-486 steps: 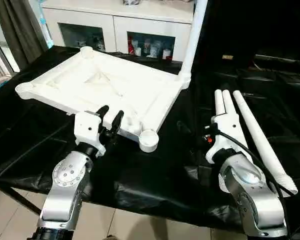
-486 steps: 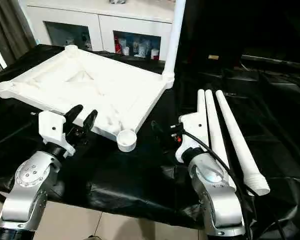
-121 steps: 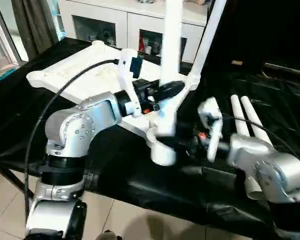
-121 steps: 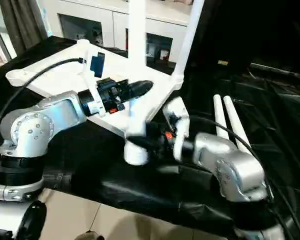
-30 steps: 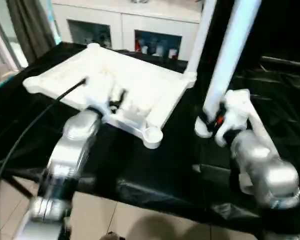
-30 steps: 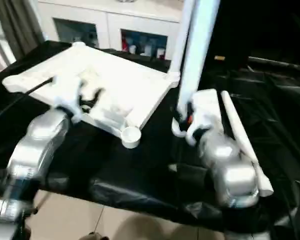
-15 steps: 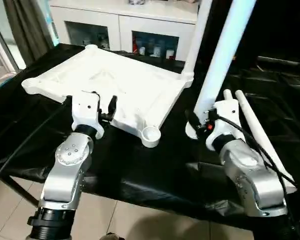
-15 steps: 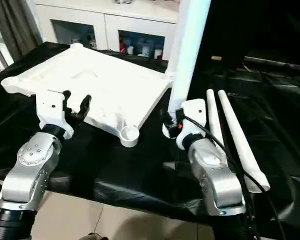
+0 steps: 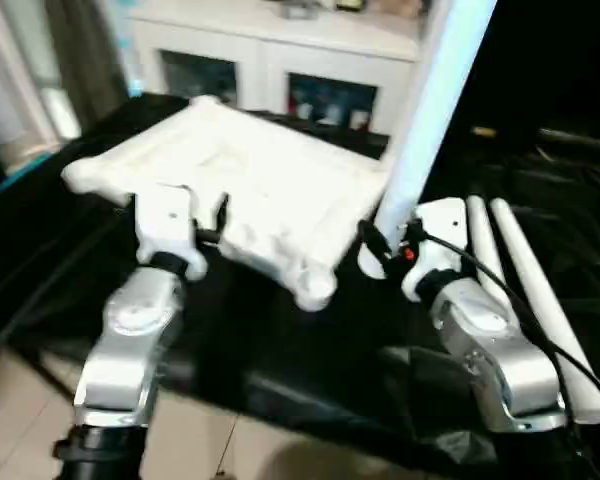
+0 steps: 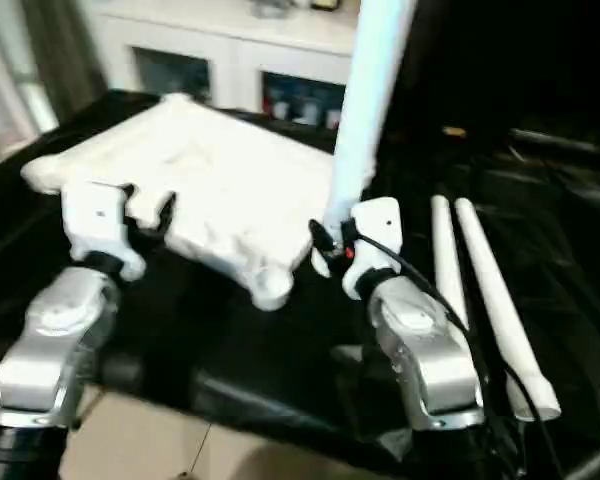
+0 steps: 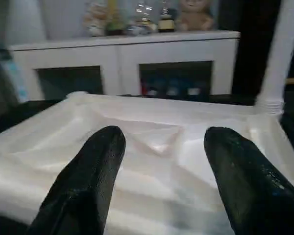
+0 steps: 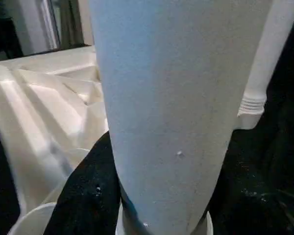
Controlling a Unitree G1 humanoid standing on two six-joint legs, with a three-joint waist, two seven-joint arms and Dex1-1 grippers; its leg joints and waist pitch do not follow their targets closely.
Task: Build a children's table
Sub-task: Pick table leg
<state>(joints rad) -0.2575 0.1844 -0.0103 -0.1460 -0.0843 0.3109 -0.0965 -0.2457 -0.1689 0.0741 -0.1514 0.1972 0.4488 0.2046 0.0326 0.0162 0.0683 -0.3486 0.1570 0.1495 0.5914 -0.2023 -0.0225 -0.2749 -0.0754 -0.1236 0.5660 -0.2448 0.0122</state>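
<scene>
The table top [image 9: 250, 190], underside up on the black-draped worktop [image 9: 280, 340], lies toward its far left corner, one leg already upright in its far right socket. Over the last seconds my left end effector [image 9: 208, 222] has let go and pulled back to the top's near edge, fingers spread and empty. My right end effector [image 10: 332, 243] alone grips the second leg [image 10: 365, 90], upright, just right of the near socket [image 9: 315, 285], not yet seated. Two spare legs [image 9: 525, 270] lie near the right edge.
</scene>
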